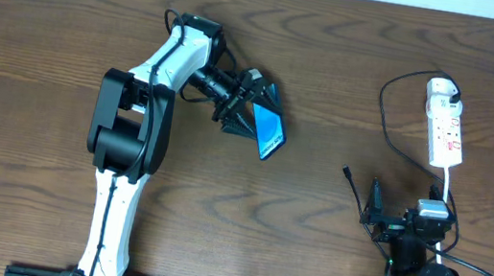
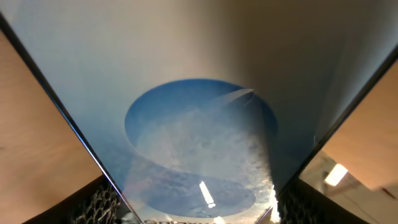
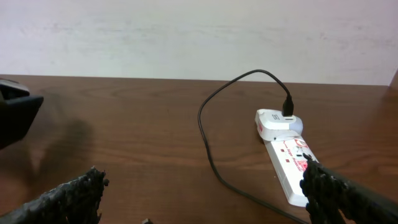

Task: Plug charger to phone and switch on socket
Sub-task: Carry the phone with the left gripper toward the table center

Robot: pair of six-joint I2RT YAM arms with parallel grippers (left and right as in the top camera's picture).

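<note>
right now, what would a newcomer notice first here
The bright blue phone, held in the left gripper near the middle of the overhead view, fills the left wrist view. Far right, the white socket lies with the black charger looping from it, its free end lying loose. The right gripper sits open nearby.

Items I can log from my station. Table [image 1: 351,85]: dark brown wood-grain top, grain running side to side, filling nearly the whole overhead view. Wall [image 3: 186,37]: plain off-white, faintly mottled, rising behind the table's far edge in the right wrist view. Lighting: soft, even, diffuse shadows on the wood; one bright elongated lamp [image 2: 336,175] shows low right in the left wrist view.
</note>
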